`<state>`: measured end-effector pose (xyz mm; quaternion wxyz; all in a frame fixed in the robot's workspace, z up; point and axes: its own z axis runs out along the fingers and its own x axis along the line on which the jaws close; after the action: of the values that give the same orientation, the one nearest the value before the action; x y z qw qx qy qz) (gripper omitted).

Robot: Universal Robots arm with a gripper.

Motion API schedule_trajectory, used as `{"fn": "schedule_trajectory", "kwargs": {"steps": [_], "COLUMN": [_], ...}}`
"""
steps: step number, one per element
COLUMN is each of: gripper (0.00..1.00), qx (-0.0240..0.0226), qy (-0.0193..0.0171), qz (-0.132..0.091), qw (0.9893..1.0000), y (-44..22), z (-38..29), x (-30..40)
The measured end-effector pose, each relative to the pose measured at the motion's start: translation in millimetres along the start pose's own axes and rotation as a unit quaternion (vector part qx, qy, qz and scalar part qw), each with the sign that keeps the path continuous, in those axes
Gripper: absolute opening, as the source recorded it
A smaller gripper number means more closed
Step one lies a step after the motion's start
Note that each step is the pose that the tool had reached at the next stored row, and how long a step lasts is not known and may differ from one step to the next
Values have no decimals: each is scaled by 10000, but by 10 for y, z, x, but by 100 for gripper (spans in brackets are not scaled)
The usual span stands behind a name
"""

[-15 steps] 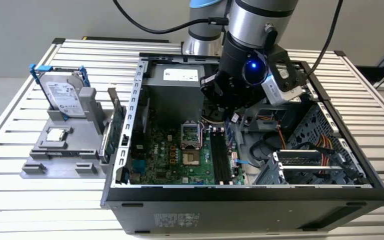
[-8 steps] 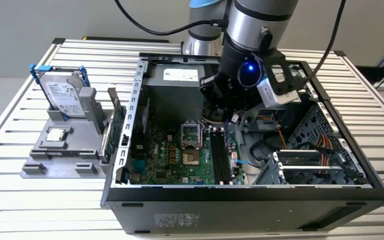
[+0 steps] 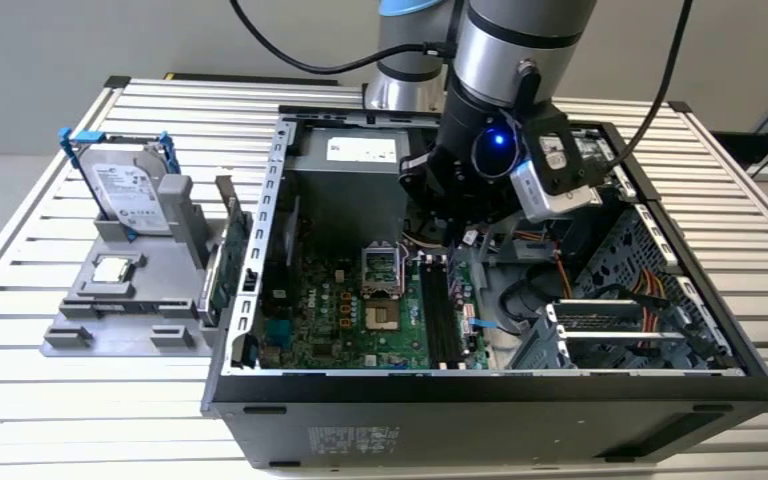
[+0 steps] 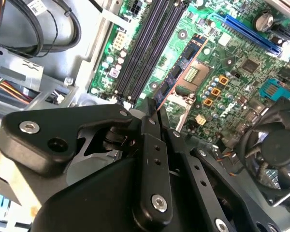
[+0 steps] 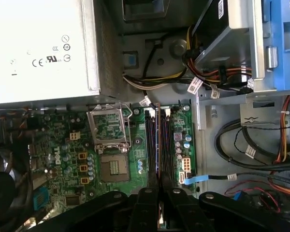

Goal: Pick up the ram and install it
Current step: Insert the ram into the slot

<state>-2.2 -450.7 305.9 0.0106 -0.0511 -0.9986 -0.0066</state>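
matte black jaws pinch the thin, flat ram (image 4: 180, 72) edge-on above the motherboard's (image 5: 63, 159) long dark slots (image 5: 150, 145).

A green motherboard (image 5: 106, 145) with black slots (image 5: 152, 140), a blue-edged ram (image 4: 180, 72), and a black pincer (image 4: 152, 116).

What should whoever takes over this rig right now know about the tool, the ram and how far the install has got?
Tool: shut on the ram, gripping it near the middle, inside the open computer case.
Ram: held on edge, running along the black memory slots on the motherboard, close over them.
Done: the ram is picked up and brought to the slots.
Left: seating. It does not look pressed into a slot yet; which slot it lines up with I cannot tell.
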Motion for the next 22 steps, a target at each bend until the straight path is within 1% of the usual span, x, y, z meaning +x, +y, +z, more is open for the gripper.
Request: {"fn": "schedule_trajectory", "kwargs": {"steps": [6, 14, 16, 21, 22], "gripper": [0, 0, 0, 0, 0], "qx": [2, 2, 2, 4, 2], "qy": [1, 0, -9, -17, -26], "qz": [-24, -49, -52, -59, -63], "qw": [10000, 10000, 10000, 10000, 10000], "y": [2, 1, 1, 1, 1], "z": [28, 99, 121, 135, 143], "x": [-21, -27, -28, -30, -31]}}
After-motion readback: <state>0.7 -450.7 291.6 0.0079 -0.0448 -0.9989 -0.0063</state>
